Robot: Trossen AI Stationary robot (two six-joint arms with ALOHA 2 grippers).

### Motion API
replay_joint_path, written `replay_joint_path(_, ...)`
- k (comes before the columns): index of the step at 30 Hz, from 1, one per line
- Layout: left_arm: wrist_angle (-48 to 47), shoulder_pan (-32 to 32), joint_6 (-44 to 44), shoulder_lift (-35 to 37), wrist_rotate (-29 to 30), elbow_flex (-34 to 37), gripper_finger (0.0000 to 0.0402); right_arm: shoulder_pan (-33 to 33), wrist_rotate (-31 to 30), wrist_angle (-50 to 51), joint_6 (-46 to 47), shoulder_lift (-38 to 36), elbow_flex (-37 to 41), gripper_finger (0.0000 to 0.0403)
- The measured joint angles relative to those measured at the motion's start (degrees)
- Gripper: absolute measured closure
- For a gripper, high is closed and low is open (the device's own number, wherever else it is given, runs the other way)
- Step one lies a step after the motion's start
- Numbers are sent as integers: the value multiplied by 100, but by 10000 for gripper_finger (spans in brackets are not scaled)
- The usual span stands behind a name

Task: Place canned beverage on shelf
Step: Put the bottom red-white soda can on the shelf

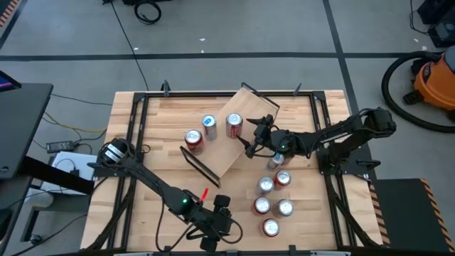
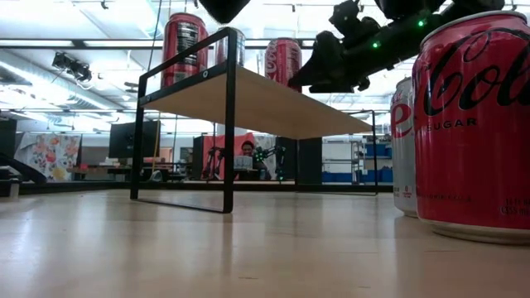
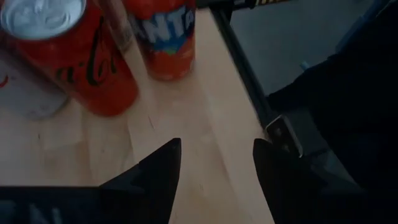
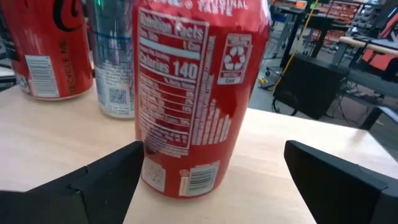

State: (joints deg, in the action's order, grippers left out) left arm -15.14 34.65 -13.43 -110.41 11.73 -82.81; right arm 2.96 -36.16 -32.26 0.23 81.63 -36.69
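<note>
Standing on the shelf [image 1: 229,135] are three cans: a red can [image 1: 234,124] right in front of the right pincer [image 1: 254,132], a silver and blue can [image 1: 209,123] a bit farther off, and another red can [image 1: 193,139] beyond that. In the right wrist view the near red can [image 4: 196,93] sits just ahead of the two dark fingers [image 4: 99,180], which are spread wide apart with one on each side of it. They are not touching it, and the pincer holds nothing.

On the near side of that pincer, on the table [image 1: 149,156], is a group of loose cans [image 1: 274,195], most with red sides. One more can [image 1: 276,161] stands just under the right arm.

The left pincer [image 1: 213,226] is low at the near edge of the table, well apart from the shelf. Its fingers [image 3: 158,177] are partly open and hold nothing. Ahead of them stand a red cola can [image 3: 74,56] and an orange Fanta can [image 3: 163,37].

The shelf is a long light-wood plank with thin black frames at its ends, and it sits turned at a slant on the table. The table is made of light wooden slats with black rails around it. The floor is grey. An orange and black vacuum [image 1: 434,78] stands off to the right arm's side, and a person [image 2: 246,153] sits far back in the room.
</note>
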Motion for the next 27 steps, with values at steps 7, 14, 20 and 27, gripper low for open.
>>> replay_joint_path(7, 287, -79, 9, 182, 15, -4, 196, -8, 124, 103, -101, -191, 1, 4)
replay_joint_path(14, 228, -83, -209, 216, 15, -2, 196, 131, 151, 499, 42, -417, 2, 4)
replay_joint_path(20, -6, -178, -520, 216, 311, -2, 179, 142, 147, 788, 127, -459, 2, 4)
replay_joint_path(27, -12, -273, -548, 216, 337, -2, 122, 74, 280, 904, 234, -494, 2, 4)
